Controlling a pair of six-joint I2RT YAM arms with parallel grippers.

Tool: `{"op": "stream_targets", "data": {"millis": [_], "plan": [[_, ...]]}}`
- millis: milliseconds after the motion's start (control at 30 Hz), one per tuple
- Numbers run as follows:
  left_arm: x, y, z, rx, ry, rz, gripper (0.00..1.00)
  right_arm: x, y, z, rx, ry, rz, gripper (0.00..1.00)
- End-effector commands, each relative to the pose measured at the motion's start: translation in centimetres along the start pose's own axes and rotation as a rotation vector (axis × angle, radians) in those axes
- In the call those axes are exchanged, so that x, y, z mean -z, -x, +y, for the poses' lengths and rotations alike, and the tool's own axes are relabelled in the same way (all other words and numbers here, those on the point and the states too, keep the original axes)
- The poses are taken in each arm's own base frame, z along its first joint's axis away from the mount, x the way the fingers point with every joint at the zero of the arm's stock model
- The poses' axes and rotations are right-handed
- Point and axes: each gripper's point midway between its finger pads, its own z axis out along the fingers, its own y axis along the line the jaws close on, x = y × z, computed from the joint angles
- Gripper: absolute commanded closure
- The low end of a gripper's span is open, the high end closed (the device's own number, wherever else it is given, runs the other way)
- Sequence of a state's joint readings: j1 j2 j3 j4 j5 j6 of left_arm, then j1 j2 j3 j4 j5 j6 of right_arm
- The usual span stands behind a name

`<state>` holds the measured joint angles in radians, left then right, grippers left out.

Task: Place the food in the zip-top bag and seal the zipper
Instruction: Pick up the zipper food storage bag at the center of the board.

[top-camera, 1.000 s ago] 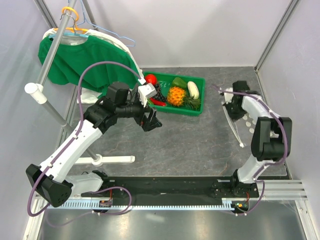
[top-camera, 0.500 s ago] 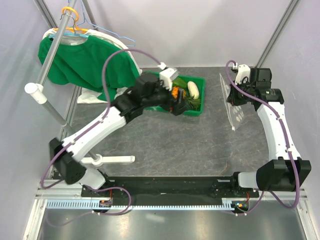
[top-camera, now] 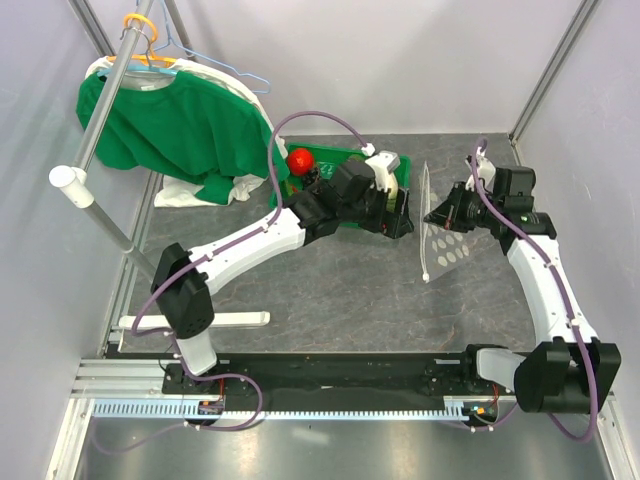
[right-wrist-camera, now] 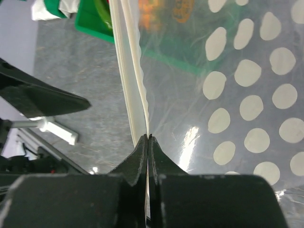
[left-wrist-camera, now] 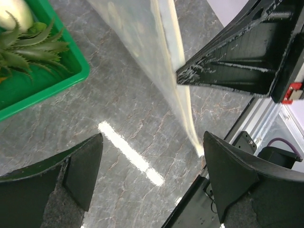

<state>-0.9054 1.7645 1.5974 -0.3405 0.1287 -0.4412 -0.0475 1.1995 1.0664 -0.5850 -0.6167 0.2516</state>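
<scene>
Two arms, two grippers. The right gripper is pinched closed on the thin pale zip strip of the one clear floppy plastic bag with white round dots. It holds the bag up off the grey table, hanging edge-on just right of the tray. White slider visible at the strip's lower end.

The left gripper has its jaws wide apart with nothing between them. It hovers over the table between the tray's right edge and the bag, near the bag's strip but not touching it.

One green plastic tray sits at the back of the table, with the left arm across it hiding most of the food. Countable food in the tray:
- One red round toy tomato at the left end.
- One spiky green pineapple crown.
- One white oblong vegetable beside the crown.

The rest can't be counted. No food in the bag.

One green shirt hangs on the rack at back left.
</scene>
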Motion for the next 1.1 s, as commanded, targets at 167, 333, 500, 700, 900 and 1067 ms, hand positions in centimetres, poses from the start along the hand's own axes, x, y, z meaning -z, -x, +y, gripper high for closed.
{"op": "stream_targets", "data": {"millis": [167, 333, 500, 700, 900, 1067], "plan": [[-1.2, 3.1, -1.8, 0.008, -0.003, -0.104, 0.14, 0.6, 1.2, 3.6, -0.032, 0.131, -0.081, 1.0], [-2.5, 2.6, -1.1, -0.026, 0.022, -0.092, 0.18, 1.1, 1.4, 4.6, -0.017, 0.157, -0.092, 1.0], [-2.9, 2.1, 0.0, -0.042, 0.069, -0.084, 0.29, 1.8, 1.4, 5.1, 0.001, 0.159, -0.102, 1.0], [-2.4, 2.4, 1.1, -0.031, 0.108, -0.101, 0.55, 2.3, 0.5, 3.8, 0.048, 0.069, -0.057, 1.0], [-2.5, 1.8, -1.4, 0.0, -0.031, -0.056, 0.98, 1.9, -0.4, 2.1, 0.104, 0.009, -0.02, 0.93], [-1.7, 2.7, -3.6, 0.075, -0.12, -0.076, 0.98, 0.6, -0.5, 1.5, 0.113, -0.03, -0.034, 0.66]]}}
